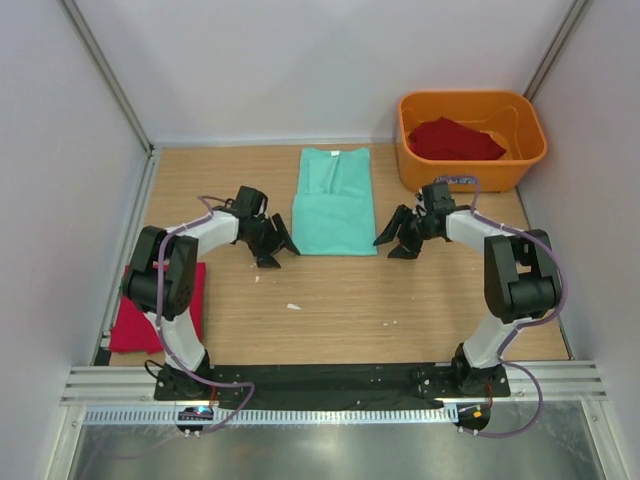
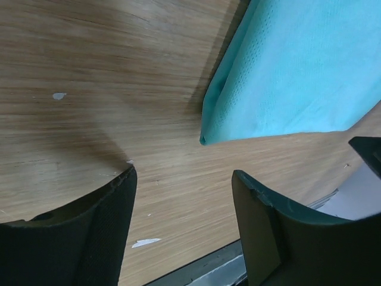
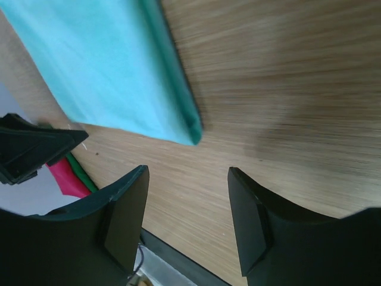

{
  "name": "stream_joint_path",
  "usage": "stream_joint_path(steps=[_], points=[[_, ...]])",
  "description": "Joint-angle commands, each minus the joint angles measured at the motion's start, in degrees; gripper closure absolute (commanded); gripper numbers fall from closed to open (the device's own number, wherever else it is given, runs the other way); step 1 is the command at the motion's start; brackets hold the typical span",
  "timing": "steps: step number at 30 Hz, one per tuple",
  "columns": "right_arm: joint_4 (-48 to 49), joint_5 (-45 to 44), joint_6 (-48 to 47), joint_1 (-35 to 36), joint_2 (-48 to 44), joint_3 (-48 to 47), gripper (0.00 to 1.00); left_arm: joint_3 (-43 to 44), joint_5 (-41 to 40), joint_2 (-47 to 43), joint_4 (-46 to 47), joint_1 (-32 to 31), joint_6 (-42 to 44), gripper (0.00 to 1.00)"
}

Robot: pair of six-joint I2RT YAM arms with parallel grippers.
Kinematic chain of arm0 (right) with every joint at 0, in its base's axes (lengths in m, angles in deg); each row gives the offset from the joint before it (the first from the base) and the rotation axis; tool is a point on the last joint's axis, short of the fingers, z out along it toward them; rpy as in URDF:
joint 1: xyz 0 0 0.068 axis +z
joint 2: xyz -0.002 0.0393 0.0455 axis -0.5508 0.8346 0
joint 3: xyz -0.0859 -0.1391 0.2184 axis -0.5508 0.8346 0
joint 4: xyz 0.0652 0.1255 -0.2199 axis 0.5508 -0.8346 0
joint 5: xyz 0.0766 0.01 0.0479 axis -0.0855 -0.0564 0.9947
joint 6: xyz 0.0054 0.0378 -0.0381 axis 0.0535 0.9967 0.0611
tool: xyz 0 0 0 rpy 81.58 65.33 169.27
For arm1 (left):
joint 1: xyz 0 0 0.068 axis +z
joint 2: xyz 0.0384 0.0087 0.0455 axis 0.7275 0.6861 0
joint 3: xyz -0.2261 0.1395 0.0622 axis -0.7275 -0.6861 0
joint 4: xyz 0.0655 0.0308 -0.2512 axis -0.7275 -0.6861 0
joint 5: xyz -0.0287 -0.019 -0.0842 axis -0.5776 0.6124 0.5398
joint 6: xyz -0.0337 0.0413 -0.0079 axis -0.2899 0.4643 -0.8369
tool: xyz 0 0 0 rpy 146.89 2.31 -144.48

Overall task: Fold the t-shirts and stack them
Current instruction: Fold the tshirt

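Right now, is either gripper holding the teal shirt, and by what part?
Nothing is held: left gripper and right gripper stand open, apart from the mint-green t-shirt.

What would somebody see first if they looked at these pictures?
The bright mint-green t-shirt, folded into a long strip in the middle of the table, with the left claw and right claw open on either side of its near end. Next, the orange tub at the far right corner with a red t-shirt inside.
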State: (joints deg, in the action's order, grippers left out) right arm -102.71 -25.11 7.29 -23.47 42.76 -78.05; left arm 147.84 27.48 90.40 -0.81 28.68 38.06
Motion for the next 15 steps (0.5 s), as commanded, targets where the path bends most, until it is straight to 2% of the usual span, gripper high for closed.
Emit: stream_joint_path(steps=[1, 5, 8, 15], points=[[13.1, 5.2, 8.8, -1.8, -3.0, 4.8, 0.38, -0.5, -3.5, -4.2, 3.8, 0.2, -7.1, 0.33], [16.3, 4.9, 10.5, -2.1, -4.1, 9.2, 0.35, -3.0, -4.8, -3.9, 2.2, 0.3, -10.6, 0.33], [20.7, 4.8, 13.5, -2.7, -4.2, 12.9, 0.36, -5.0, -3.9, -3.0, 4.9, 0.6, -14.4, 0.33], [27.0, 4.4, 17.5, -3.2, -1.8, 15.2, 0.43, -8.6, -3.8, -1.7, 11.4, 1.4, -21.0, 0.38]])
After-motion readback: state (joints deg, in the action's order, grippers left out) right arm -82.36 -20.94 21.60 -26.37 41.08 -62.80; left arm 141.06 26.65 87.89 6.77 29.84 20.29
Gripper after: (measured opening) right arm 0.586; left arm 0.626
